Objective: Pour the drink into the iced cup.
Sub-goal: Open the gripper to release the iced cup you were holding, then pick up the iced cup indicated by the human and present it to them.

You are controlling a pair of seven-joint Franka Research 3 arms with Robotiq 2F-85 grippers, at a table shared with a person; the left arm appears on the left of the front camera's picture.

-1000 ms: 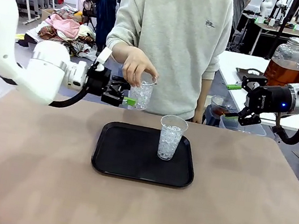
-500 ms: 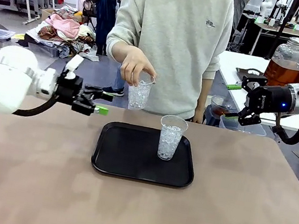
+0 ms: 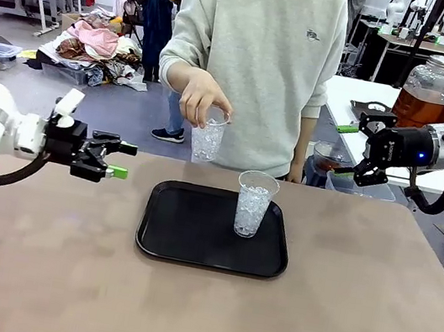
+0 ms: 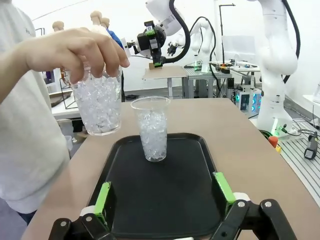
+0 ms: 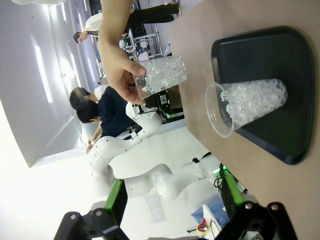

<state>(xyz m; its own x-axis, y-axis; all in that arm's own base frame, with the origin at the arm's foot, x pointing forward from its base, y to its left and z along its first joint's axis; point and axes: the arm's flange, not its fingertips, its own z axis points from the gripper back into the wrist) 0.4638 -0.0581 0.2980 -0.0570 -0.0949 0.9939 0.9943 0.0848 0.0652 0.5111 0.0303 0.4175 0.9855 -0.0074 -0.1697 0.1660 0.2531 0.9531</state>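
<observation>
One clear iced cup [image 3: 253, 204] stands upright on the black tray [image 3: 184, 236]. A person's hand [image 3: 202, 95] holds a second iced cup [image 3: 208, 136] in the air above the table's far edge. The amber drink fills a glass dispenser jar [image 3: 429, 92] with a silver lid at the back right. My left gripper [image 3: 123, 160] hovers open left of the tray, apart from both cups. The left wrist view shows its fingers [image 4: 102, 200] wide before the tray cup [image 4: 152, 127] and the held cup [image 4: 99, 102]. My right gripper [image 3: 346, 150] hangs open near the jar; its view shows the tray cup [image 5: 247, 105].
The brown table [image 3: 59, 275] has free room in front and on both sides of the tray. The person stands at the far edge, behind the tray. A white side table [image 3: 361, 100] carries the jar at the back right.
My left arm has drawn back from the held cup, moving left and down toward the table's left side. The person's cup and my right arm have stayed put.
</observation>
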